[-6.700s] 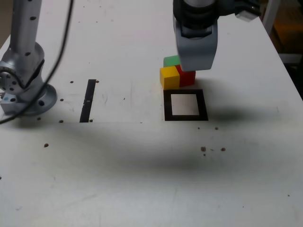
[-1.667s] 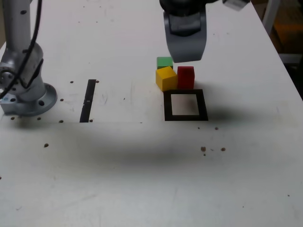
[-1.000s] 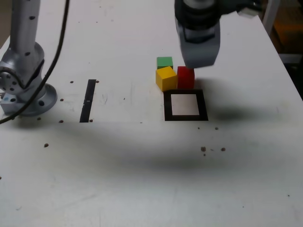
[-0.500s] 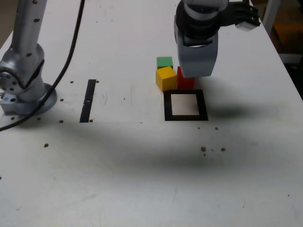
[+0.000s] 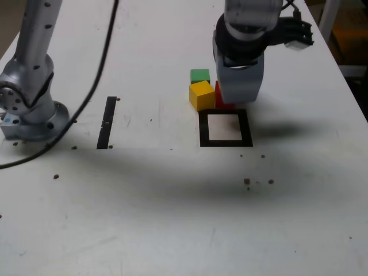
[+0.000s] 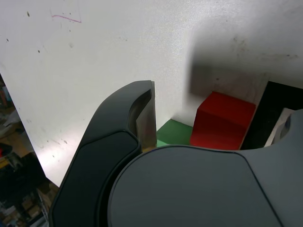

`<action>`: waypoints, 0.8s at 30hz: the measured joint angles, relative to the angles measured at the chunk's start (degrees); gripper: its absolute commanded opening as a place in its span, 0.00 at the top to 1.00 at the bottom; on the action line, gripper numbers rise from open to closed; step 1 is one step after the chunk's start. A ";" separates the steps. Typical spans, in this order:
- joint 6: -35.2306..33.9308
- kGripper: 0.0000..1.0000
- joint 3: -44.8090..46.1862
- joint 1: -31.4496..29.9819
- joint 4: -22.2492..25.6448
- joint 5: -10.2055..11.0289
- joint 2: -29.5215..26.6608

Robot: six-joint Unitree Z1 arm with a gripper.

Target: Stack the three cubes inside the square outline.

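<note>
Cubes sit together on the white counter [image 5: 144,190], just behind the square outline [image 5: 225,128] in the exterior view. You can see the yellow cube [image 5: 202,95] whole and the green cube [image 5: 200,76] behind it. The red cube [image 5: 219,99] is mostly covered by the hand [image 5: 240,86], with only a sliver showing beside the yellow one. From the wrist view you get the red cube [image 6: 222,121] plainly, a strip of the green cube [image 6: 174,133], and a cut-off corner of the outline's black tape [image 6: 270,113]. The hand's grey body fills much of that picture. Its jaws stand wide apart and grip nothing; the red cube lies between them. The outline's white centre holds no cube. A black tape strip [image 5: 107,122] lies well apart, toward the exterior view's left.
</note>
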 measured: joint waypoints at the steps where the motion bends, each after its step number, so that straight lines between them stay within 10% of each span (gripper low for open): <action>1: 0.10 0.02 0.58 0.38 -0.63 -0.03 0.09; 24: 3.31 0.17 3.11 1.33 -5.34 -2.59 0.07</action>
